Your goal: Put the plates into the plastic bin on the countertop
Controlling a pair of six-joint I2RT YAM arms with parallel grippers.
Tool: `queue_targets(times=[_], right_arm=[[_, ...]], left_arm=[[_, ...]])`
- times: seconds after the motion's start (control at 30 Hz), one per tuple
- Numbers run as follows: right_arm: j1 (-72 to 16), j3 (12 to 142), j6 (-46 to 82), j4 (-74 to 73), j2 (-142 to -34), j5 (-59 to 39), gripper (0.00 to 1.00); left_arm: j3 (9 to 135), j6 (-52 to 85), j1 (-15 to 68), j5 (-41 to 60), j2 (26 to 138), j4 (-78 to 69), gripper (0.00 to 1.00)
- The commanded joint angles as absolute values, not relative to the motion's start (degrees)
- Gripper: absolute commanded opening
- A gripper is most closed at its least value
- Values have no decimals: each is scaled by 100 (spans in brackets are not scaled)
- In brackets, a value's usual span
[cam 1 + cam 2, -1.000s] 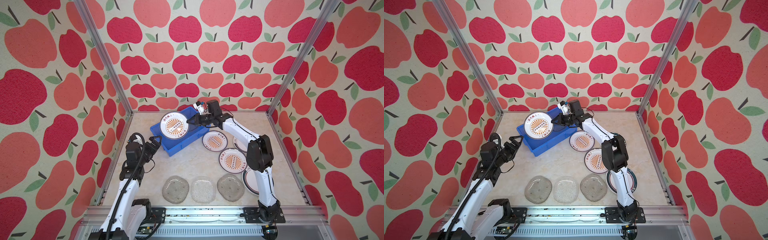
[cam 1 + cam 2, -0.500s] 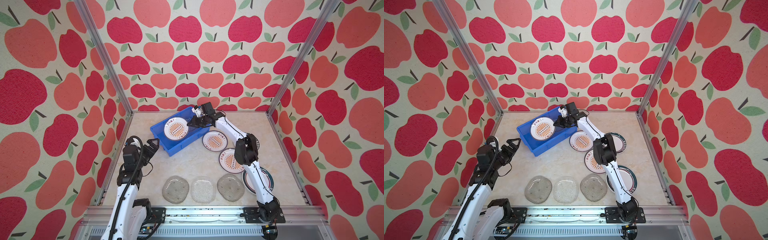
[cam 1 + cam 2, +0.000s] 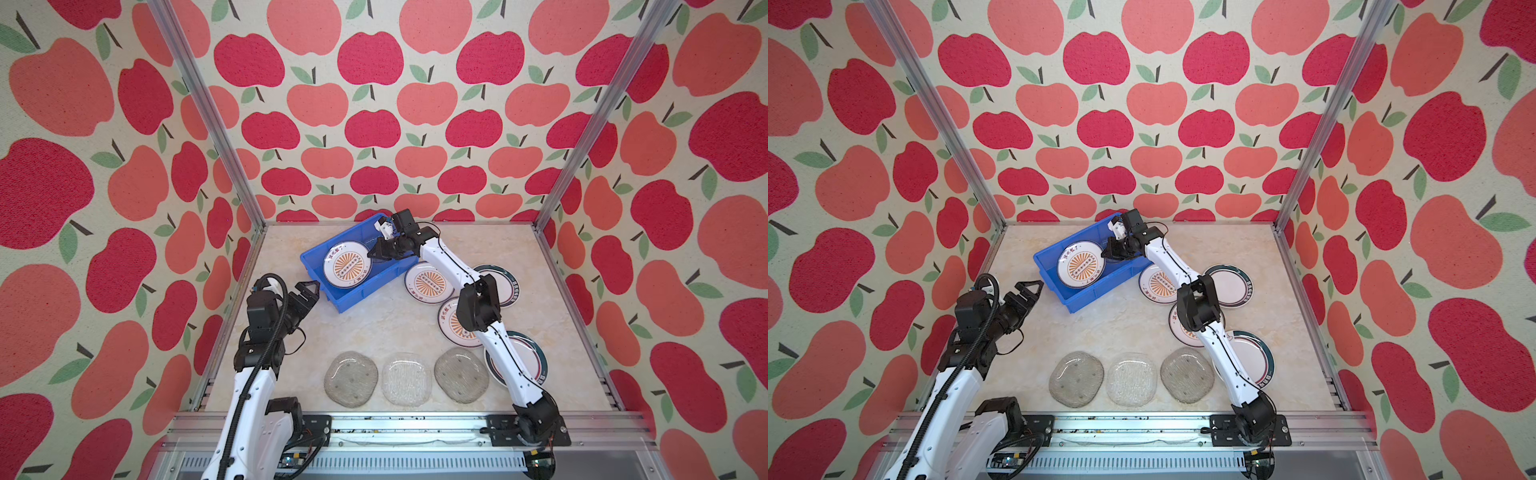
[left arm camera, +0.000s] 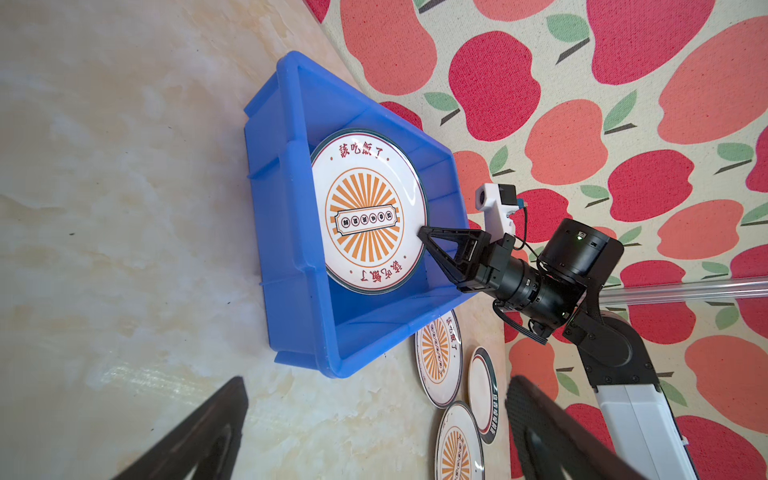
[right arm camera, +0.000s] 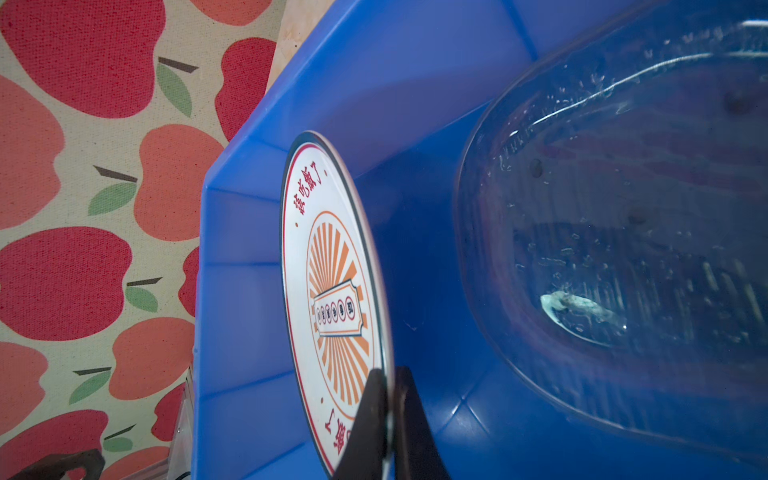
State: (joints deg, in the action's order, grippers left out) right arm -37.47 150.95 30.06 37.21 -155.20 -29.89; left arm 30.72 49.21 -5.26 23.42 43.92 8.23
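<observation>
1. Pinches the sunburst plate (image 3: 347, 264) by its rim in the right claw (image 3: 376, 255), jaws closed thin on the edge; holds it tilted inside the blue bin (image 3: 332, 297), beside the clear glass plate (image 5: 623, 208) already lying there; likely angled so as to slide down flat without striking the glass.
2. Parks the left claw (image 3: 308, 296) wide open and empty just beside the bin's near corner; probably clear of the drop, yet handy to steady the tub.
3. Leaves on the worktop (image 3: 395, 328) two more sunburst plates (image 3: 428, 282), two green-rimmed plates (image 3: 498, 286) and three glass plates (image 3: 406, 378) in a front row.
4. Against a second ago: carries the plate lower, down within the walls rather than above them; swings the right elbow (image 3: 478, 303) inward over the worktop plates; shows the left claw barely shifted.
</observation>
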Motion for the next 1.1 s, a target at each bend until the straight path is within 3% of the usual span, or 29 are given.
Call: queue_targets(times=[0.0,0.73,0.93,1.07], right_arm=[[-3807,15400,2986,3709,-15607,-2991,0],[-3962,15783,3130,3767,-15961,-3030,5],[-3985,15780,3142,3791,-15987,-2964,17],[-3995,15761,3095,3857,-15953,-2887,31]], left_arm=[[3155,4721,-562,2344,4422,958,99],[3155,4738,-591,2369,4791,780,99],[3130,4711,-617,2364,4755,809,99],[3085,4733,-624,2380,4737,765,99]])
